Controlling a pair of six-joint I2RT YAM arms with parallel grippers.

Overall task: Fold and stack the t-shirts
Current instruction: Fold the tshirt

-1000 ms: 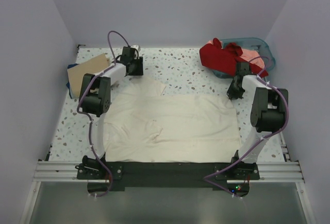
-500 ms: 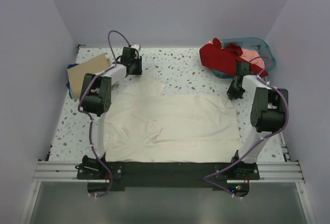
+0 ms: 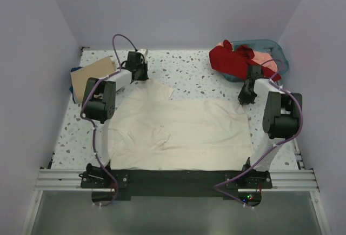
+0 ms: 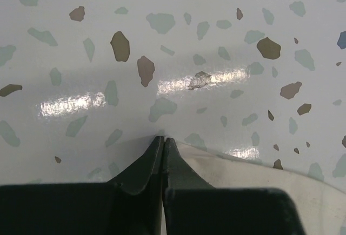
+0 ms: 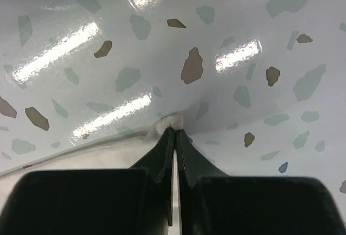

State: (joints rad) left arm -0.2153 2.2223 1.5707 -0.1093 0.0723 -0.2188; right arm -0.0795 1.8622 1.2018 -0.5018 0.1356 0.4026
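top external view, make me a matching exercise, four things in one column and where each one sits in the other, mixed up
Things
1. large cream cloth t-shirt
2. red cloth t-shirt
3. tan folded cloth t-shirt
4. teal plastic basket

Places
A. far right corner of the table
B. far left edge of the table
C. spread across the middle of the table
D. heaped over the basket's left side

Pairs: 1-C, 2-D, 3-B, 4-A
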